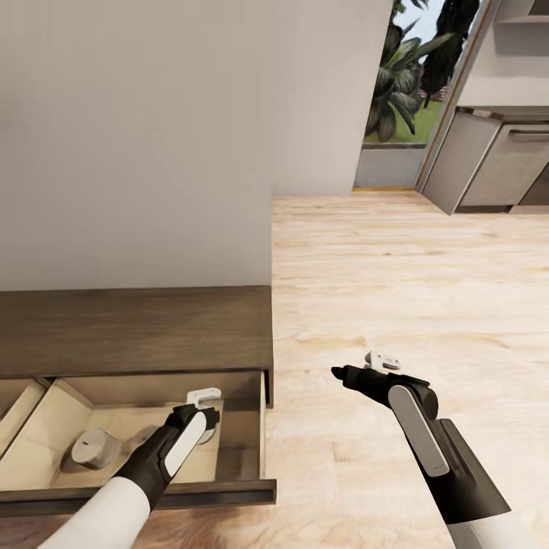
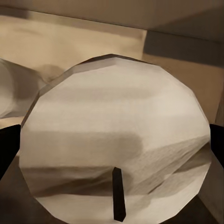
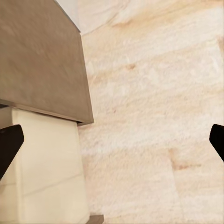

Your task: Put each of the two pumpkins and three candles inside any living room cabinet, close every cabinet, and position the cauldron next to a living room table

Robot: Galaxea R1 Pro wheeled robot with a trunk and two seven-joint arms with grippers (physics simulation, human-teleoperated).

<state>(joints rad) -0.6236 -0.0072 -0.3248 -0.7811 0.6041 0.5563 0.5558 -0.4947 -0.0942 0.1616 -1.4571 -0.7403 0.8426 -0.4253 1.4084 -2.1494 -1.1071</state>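
The left gripper (image 1: 204,427) is lowered into the open drawer (image 1: 229,450) of the cabinet (image 1: 137,328). In the left wrist view, a candle (image 2: 116,149) sits between the two dark fingertips (image 2: 7,149), its round top face and black wick (image 2: 119,193) toward the camera. The fingertips stand at the candle's two sides; whether they press on it cannot be told. A second candle (image 1: 95,448) lies on the drawer floor beside the left arm, nearer the drawer's divider, and it also appears as a pale rounded shape (image 2: 14,93) in the left wrist view.

The right gripper (image 1: 358,374) hangs over the plank floor (image 1: 412,290), just off the cabinet's end, holding nothing. In the right wrist view its fingertips (image 3: 9,144) stand wide apart, with the cabinet top (image 3: 42,60), the drawer's side wall (image 3: 51,168) and the floor below them.

Behind the cabinet rises a plain wall (image 1: 152,137); farther off, a glazed opening (image 1: 396,91) shows plants outdoors.
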